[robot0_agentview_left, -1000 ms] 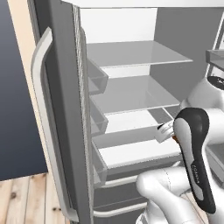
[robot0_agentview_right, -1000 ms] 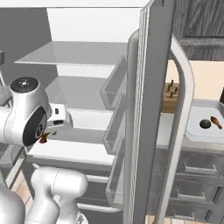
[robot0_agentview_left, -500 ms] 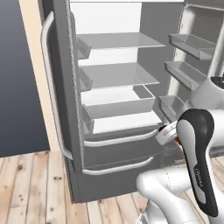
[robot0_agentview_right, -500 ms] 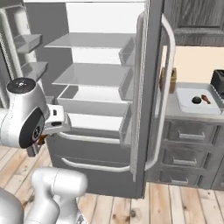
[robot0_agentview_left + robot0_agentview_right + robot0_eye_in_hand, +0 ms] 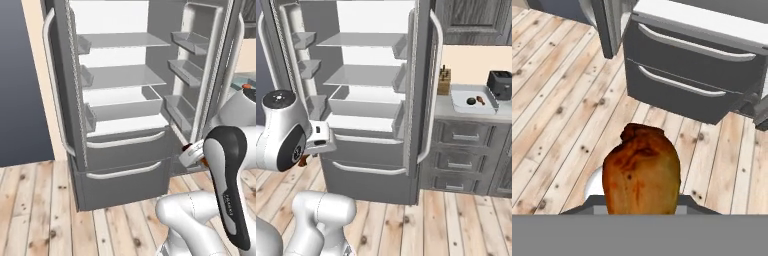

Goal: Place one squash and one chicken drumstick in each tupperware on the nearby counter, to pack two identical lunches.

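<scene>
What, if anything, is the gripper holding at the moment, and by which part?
The gripper holds a chicken drumstick. Its thick end points away from the hand; the gripped part is hidden, so presumably the thin bone end.

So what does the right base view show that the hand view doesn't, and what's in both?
The right base view alone takes in the counter with the white tupperware, something small and dark in it, the black toaster and the knife block, plus the open shelves. The hand view alone gives a close look at the chicken drumstick at the gripper. Both share the fridge's lower drawers and the wooden floor.
</scene>
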Tool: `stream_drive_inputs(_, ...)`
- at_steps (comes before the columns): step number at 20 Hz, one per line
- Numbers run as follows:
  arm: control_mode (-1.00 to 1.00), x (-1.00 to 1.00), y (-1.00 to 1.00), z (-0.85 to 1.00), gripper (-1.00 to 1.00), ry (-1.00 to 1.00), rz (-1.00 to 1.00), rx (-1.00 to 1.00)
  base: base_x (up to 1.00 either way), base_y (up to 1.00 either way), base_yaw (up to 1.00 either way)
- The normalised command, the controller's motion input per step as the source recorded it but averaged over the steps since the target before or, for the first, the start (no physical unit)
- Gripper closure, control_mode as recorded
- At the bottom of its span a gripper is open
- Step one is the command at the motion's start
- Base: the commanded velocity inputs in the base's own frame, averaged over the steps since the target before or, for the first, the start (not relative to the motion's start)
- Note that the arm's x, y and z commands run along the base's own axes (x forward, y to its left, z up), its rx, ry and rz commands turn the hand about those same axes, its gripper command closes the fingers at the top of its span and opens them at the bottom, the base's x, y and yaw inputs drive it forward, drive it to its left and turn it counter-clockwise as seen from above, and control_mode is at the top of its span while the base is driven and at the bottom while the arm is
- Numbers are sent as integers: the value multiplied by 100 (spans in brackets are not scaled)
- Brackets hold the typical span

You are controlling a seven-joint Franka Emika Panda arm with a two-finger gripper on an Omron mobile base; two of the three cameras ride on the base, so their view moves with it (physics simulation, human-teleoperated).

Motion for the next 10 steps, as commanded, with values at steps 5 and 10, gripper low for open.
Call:
stream_drive_inputs(5, 100, 0, 0, 0, 100, 0, 0, 0, -2, -100, 0)
stream_drive_inputs(10, 100, 0, 0, 0, 100, 0, 0, 0, -5, -100, -10)
